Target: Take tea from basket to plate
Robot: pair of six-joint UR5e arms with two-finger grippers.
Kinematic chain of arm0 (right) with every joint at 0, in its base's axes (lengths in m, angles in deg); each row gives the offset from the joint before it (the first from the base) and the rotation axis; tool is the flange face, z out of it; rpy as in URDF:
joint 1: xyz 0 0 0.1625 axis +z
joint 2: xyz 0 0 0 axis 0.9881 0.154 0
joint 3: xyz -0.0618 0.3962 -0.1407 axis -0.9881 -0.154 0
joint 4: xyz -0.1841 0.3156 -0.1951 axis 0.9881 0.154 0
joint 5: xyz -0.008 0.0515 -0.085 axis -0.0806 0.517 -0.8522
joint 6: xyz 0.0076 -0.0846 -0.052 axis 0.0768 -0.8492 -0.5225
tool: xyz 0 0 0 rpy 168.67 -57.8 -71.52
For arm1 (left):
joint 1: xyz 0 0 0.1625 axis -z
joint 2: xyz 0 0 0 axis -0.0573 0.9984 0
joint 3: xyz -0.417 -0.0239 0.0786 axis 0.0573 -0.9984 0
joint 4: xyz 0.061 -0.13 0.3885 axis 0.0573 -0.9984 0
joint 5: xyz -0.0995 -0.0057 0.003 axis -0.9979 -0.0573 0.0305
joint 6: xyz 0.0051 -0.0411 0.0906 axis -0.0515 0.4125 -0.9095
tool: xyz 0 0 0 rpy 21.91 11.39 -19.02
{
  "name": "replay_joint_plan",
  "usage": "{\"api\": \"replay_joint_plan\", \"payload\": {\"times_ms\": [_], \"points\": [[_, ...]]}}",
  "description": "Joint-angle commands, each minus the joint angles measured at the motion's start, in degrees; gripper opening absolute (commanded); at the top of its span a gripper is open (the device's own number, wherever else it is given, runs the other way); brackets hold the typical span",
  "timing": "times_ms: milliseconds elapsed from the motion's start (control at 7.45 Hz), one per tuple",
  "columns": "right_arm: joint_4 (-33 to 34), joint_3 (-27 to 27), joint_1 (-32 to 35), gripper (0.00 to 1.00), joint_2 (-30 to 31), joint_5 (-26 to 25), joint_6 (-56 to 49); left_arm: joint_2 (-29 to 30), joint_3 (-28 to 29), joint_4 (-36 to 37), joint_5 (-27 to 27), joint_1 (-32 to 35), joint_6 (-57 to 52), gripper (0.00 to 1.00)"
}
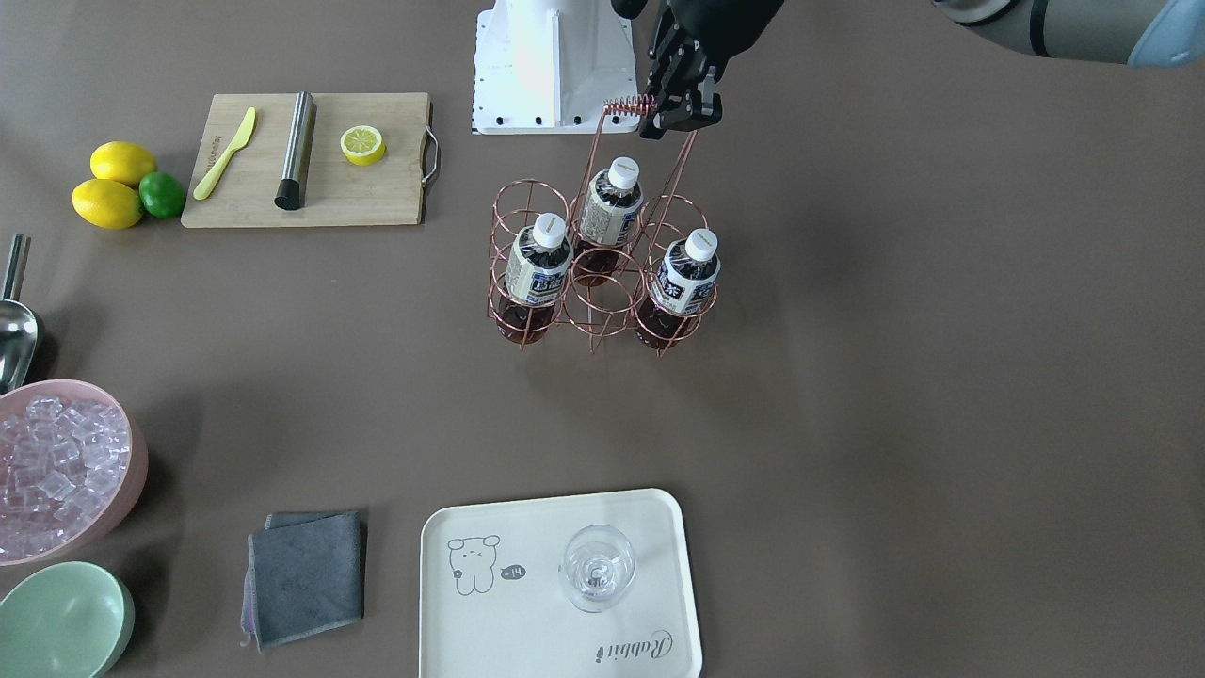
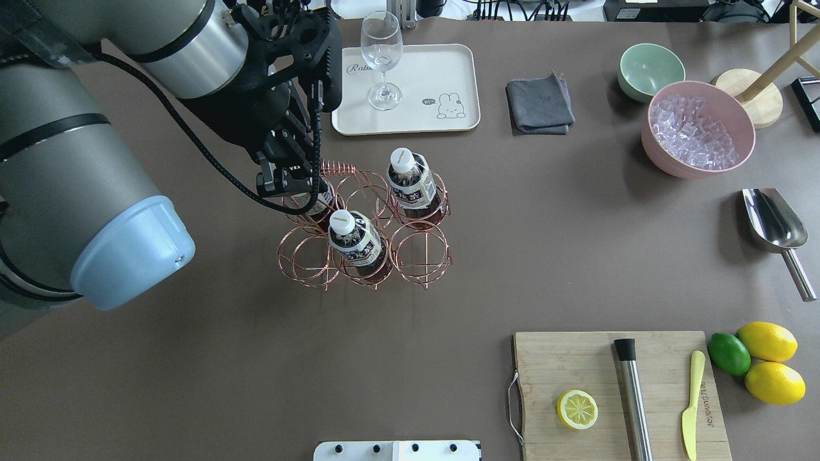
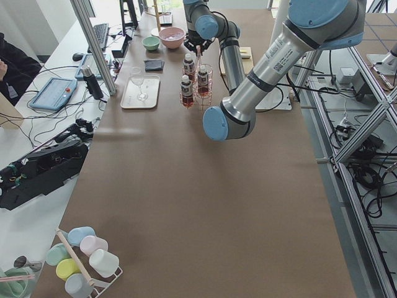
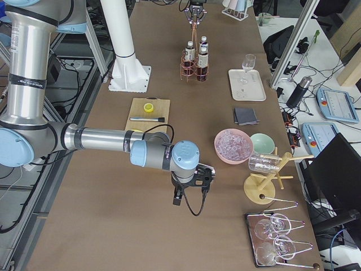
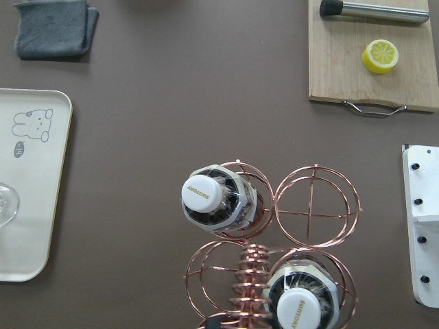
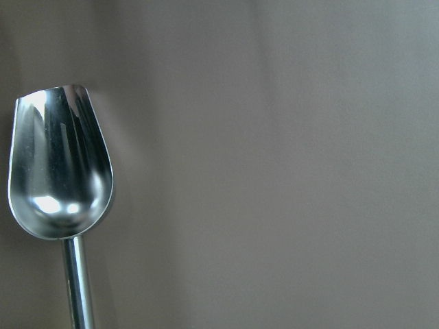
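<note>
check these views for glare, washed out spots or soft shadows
right wrist view: bright glare spots in the bowl of the polished steel scoop; front-facing view: the white robot base is washed out, and the clear stemmed glass is hard to read against the cream rectangular tray; overhead view: only a soft, diffuse shadow beside the pink bowl of ice.

table (image 1: pixel 894 377): matt brown surface, smooth
basket (image 1: pixel 600 282): copper-tone metal wire, shiny
tea bottles (image 1: pixel 538 273): clear glossy plastic, white plastic caps, printed labels
plate (image 1: pixel 527 631): cream, smooth, slight sheen
stemmed glass (image 1: pixel 599 568): clear glass, glossy
scoop (image 6: pixel 60 171): polished metal, mirror finish
cutting board (image 1: pixel 377 193): matt wood, visible grain, metal handle
rod (image 1: pixel 297 151): brushed metal, black end
knife (image 1: pixel 226 153): yellow plastic, smooth
cloth (image 1: pixel 306 576): grey fabric, soft matt nap
pink bowl (image 2: pixel 679 168): smooth, matt
</note>
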Motion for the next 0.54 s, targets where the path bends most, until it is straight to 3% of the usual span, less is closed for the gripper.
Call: {"api": "replay_joint_plan", "payload": {"times_ms": [0, 403], "points": [[0.0, -0.07, 0.06, 1.0, -0.01, 0.0, 0.0, 1.5, 2.53, -3.39, 0.74, -1.44, 3.14, 0.0], [0.0, -0.07, -0.03, 1.0, -0.01, 0.0, 0.0, 3.7, 5.26, -4.28, 1.36, -2.84, 4.97, 0.0]]}}
